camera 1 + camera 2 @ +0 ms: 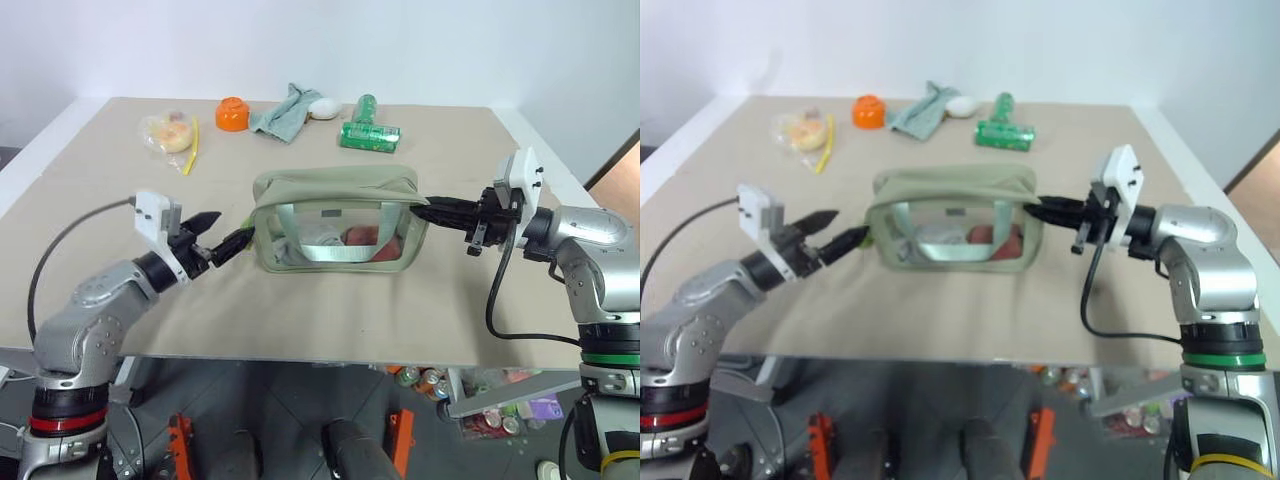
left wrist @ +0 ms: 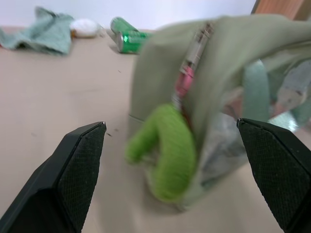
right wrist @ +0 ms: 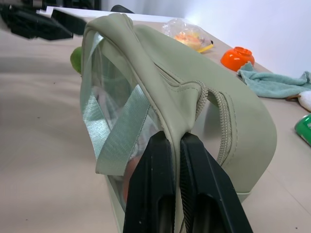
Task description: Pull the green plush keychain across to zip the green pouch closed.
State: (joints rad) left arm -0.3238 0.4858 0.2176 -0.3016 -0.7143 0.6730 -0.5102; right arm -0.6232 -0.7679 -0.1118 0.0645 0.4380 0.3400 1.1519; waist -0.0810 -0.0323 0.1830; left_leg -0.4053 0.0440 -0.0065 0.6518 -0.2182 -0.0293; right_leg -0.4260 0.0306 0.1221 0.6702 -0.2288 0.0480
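A: So, where does the green pouch [image 1: 335,222] sit?

B: Mid-surface [image 1: 330,310], window facing the robot, strap handle hanging across the clear panel.

A: And the green plush keychain [image 2: 167,153]?

B: It hangs at the pouch's nine o'clock end from the zipper pull, against the fabric. The zipper runs unzipped along the top.

A: What about the left end effector [image 1: 222,234]?

B: Its fingers are spread wide, level, just beside the keychain at that end, gripping nothing.

A: And the right end effector [image 1: 425,207]?

B: Clamped on the pouch fabric at the three o'clock end.

A: Anything behind?

B: At twelve o'clock, a green can [image 1: 369,136], a cloth rag [image 1: 285,113] and an orange bowl [image 1: 232,113].
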